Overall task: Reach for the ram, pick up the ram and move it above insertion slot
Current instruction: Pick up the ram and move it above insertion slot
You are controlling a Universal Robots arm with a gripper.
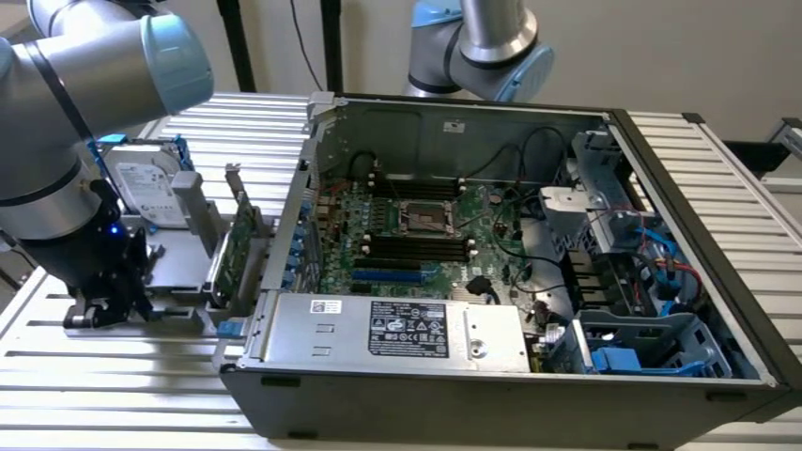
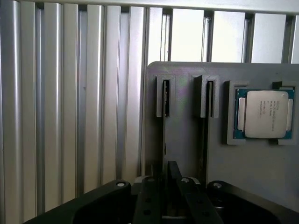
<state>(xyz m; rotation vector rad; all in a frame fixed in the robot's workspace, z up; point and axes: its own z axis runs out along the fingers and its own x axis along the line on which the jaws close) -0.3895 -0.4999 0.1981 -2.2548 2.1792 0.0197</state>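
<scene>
Wrist view: gripper (image 2: 169,182) over the edge-on ram (image 2: 164,140) (clamped or not, cannot tell), slatted table (image 2: 70,116) alongside.

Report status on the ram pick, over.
Gripper down at gray fixture, over the ram. Ram edge-on in its slot, not yet lifted. Expansion card upright between fixture and computer case.

A plain beige wall (image 1: 677,47) stands behind the ribbed aluminium table (image 1: 126,404), dark posts (image 1: 233,42) before it.
</scene>
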